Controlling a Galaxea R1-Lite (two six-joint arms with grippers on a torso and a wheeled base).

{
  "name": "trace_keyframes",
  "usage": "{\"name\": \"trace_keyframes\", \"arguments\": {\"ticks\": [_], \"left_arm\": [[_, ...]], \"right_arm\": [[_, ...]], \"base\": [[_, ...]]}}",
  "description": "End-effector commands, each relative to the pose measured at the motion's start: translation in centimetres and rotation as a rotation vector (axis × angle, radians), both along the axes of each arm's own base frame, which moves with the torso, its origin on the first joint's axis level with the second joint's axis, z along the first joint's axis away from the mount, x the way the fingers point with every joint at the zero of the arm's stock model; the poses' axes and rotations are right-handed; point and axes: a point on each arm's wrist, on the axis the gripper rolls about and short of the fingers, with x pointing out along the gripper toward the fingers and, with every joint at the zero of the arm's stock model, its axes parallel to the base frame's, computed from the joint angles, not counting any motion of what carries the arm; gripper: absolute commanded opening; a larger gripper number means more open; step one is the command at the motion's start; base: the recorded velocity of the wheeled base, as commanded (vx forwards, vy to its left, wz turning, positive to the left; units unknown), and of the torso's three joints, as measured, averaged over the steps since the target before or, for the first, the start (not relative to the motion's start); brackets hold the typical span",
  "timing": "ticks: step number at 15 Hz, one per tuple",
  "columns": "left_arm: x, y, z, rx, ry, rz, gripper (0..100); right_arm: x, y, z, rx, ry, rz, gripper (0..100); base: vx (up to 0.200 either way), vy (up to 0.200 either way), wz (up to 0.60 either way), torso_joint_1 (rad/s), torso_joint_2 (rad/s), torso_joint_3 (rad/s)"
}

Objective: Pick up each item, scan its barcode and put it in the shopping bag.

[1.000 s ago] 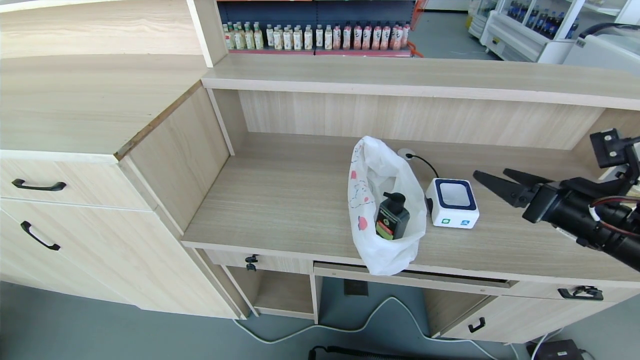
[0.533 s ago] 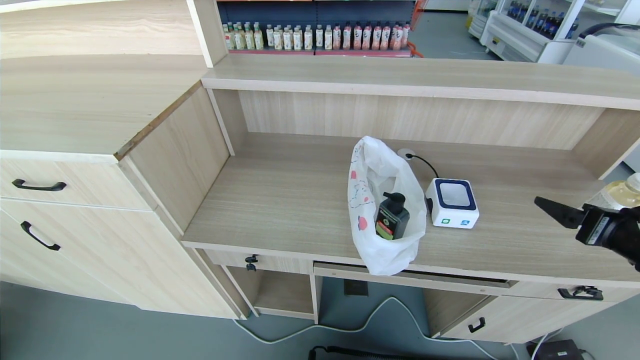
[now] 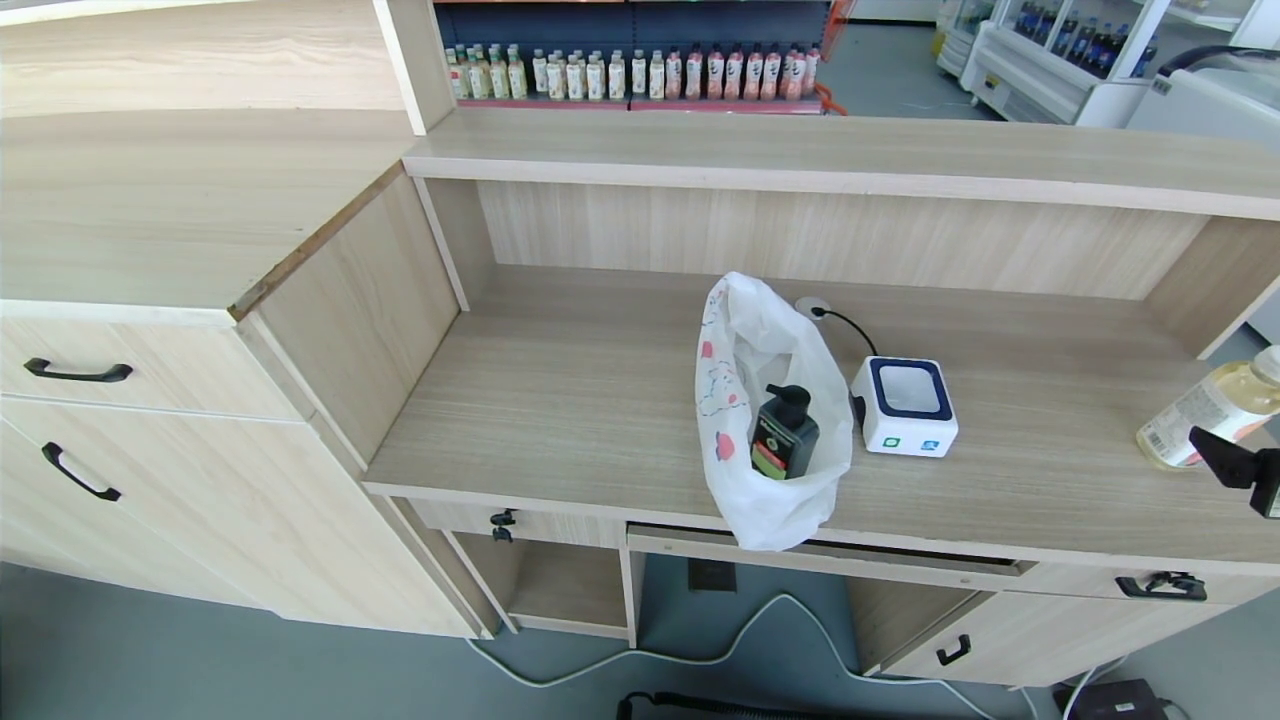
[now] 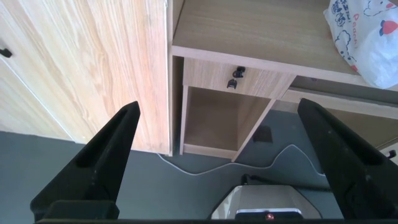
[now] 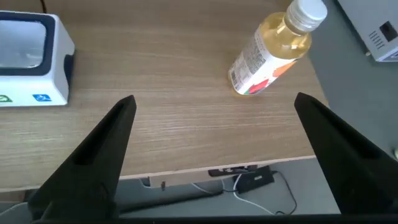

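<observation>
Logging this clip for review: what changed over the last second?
The right claw, open and empty, drew back from near the scanner toward the right end of the counter, uncovering the yellowish bottle there. Nothing was grasped or released. The shopping bag, the black pump bottle in it and the scanner stayed put.

Over at the counter's [image 3: 600, 400] right end, the head view's border chops your right gripper [image 5: 214, 102] down to one dark finger [image 3: 1228, 458]. That finger covers the lower side of the clear bottle [image 3: 1205, 405], and the same border clips the cap. Near the front edge, the pump bottle [image 3: 785, 432] has its base sunk behind the shopping bag's [image 3: 745, 345] fold. Your right wrist view cuts the scanner [image 5: 28, 62] short. The label print is too small to read.
</observation>
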Motion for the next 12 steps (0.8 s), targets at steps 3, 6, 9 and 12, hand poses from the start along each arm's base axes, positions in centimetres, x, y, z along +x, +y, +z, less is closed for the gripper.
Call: {"name": "trace_keyframes", "arguments": {"ticks": [3, 6, 9, 12], "left_arm": [[0.0, 0.0, 0.0, 0.000, 0.000, 0.001, 100], [0.0, 0.0, 0.0, 0.000, 0.000, 0.001, 100], [0.0, 0.0, 0.0, 0.000, 0.000, -0.001, 100], [0.0, 0.0, 0.0, 0.000, 0.000, -0.001, 100]], "right_arm": [[-0.1, -0.7, -0.6, 0.006, -0.001, 0.011, 100], [-0.7, -0.1, -1.0, 0.026, -0.036, 0.054, 100], [-0.3, -0.5, -1.3, 0.036, -0.032, 0.052, 100], [0.2, -0.7, -1.7, 0.037, -0.016, 0.051, 100]], "base": [[0.000, 0.000, 0.00, 0.000, 0.00, 0.000], [0.000, 0.000, 0.00, 0.000, 0.00, 0.000], [0.000, 0.000, 0.00, 0.000, 0.00, 0.000], [0.000, 0.000, 0.00, 0.000, 0.00, 0.000]]}}
